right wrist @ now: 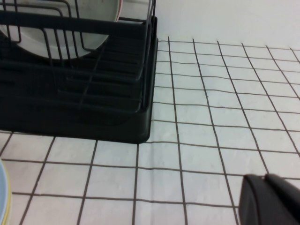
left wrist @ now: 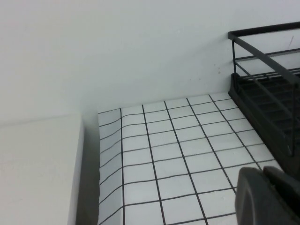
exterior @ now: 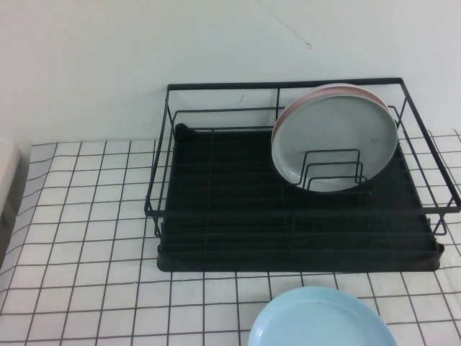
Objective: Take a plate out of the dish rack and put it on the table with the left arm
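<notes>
The light sky-blue plate (exterior: 323, 321) lies flat on the gridded white table (exterior: 86, 238), in front of the black wire dish rack (exterior: 216, 85), near the table's front edge. Its rim also shows in the right wrist view (right wrist: 2, 180), with a yellow edge under it. Neither arm shows in the high view. My left gripper (left wrist: 263, 168) is shut and empty, well above the table to the left of the rack's corner (left wrist: 267, 51). My right gripper (right wrist: 264, 176) is shut and empty, well above the table beside the rack's right end (right wrist: 93, 117).
A grey-white plate (exterior: 335, 137) stands in the rack's wire dividers at the right, with a pinkish plate (exterior: 338, 88) just behind it. A white block (exterior: 6, 180) sits off the table's left edge and also shows in the left wrist view (left wrist: 37, 168). A white wall is behind.
</notes>
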Controlling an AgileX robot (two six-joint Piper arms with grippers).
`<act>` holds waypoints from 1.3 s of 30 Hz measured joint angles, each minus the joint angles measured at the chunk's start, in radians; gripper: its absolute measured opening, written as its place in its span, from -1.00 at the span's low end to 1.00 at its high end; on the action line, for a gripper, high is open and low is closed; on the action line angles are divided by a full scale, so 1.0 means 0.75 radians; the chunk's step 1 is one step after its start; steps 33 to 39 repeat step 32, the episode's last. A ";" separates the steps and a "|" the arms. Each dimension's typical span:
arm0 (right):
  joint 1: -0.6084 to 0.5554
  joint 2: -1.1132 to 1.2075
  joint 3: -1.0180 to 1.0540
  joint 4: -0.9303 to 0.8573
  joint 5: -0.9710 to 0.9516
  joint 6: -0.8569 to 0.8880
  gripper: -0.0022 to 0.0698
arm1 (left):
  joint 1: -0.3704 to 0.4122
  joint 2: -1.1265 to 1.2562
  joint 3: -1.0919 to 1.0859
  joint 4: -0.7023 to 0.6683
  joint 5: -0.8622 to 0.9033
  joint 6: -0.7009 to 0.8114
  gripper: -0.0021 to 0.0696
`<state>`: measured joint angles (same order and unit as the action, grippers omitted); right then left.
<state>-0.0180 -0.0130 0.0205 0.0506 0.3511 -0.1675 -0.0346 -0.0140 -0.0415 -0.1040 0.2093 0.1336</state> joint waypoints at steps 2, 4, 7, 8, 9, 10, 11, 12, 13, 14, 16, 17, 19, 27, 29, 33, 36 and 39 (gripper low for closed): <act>0.000 0.000 0.000 0.000 0.000 0.000 -0.94 | 0.000 0.000 0.034 0.011 -0.028 -0.003 -0.95; 0.000 0.000 0.000 0.000 0.000 0.000 -0.94 | 0.000 0.000 0.070 0.014 -0.044 -0.008 -0.95; 0.000 0.000 0.000 0.000 0.000 0.000 -0.94 | 0.000 0.000 0.084 0.005 -0.051 -0.016 -0.95; 0.000 0.000 0.000 0.000 0.000 0.000 -0.94 | 0.000 0.000 0.084 0.002 -0.044 -0.016 -0.95; 0.000 0.000 0.000 0.000 0.000 0.000 -0.94 | 0.000 0.000 0.084 0.000 -0.030 -0.016 -0.95; 0.000 0.000 0.000 0.000 0.000 0.000 -0.94 | 0.000 0.000 0.084 0.000 -0.011 -0.016 -0.95; 0.000 0.000 0.000 0.000 0.000 0.000 -0.94 | 0.000 0.000 0.084 0.000 0.011 -0.016 -0.95; 0.000 0.000 0.000 0.000 0.000 0.000 -0.94 | 0.000 0.000 0.084 0.003 0.032 -0.016 -0.95; 0.000 0.000 0.000 0.000 0.000 0.000 -0.94 | 0.000 0.000 0.084 0.005 0.064 -0.016 -0.95; 0.000 0.000 0.000 0.000 0.000 0.000 -0.94 | 0.000 0.000 0.084 0.005 0.097 -0.016 -0.95; 0.000 0.000 0.000 0.000 0.000 0.000 -0.94 | 0.000 0.000 0.082 0.005 0.130 -0.016 -0.95; 0.000 0.000 0.000 0.000 0.000 0.000 -0.94 | 0.000 0.000 0.082 0.008 0.132 -0.013 -0.95; 0.000 0.000 0.000 0.000 0.000 0.000 -0.94 | 0.000 0.000 0.082 0.008 0.134 -0.008 -0.95; 0.000 0.000 0.000 0.000 0.000 0.000 -0.94 | 0.000 0.000 0.082 0.008 0.137 0.003 -0.95; 0.000 0.000 0.000 0.000 0.000 0.000 -0.94 | 0.000 0.000 0.082 0.008 0.137 0.003 -0.95; 0.000 0.000 0.000 0.000 0.000 0.000 -0.94 | 0.000 0.000 0.082 0.005 0.137 0.005 -0.95; 0.000 0.000 0.000 0.000 0.000 0.000 -0.94 | 0.000 0.000 0.082 0.005 0.137 0.005 -0.95; 0.000 0.000 0.000 0.000 0.000 0.000 -0.94 | 0.000 0.000 0.082 0.005 0.137 0.005 -0.95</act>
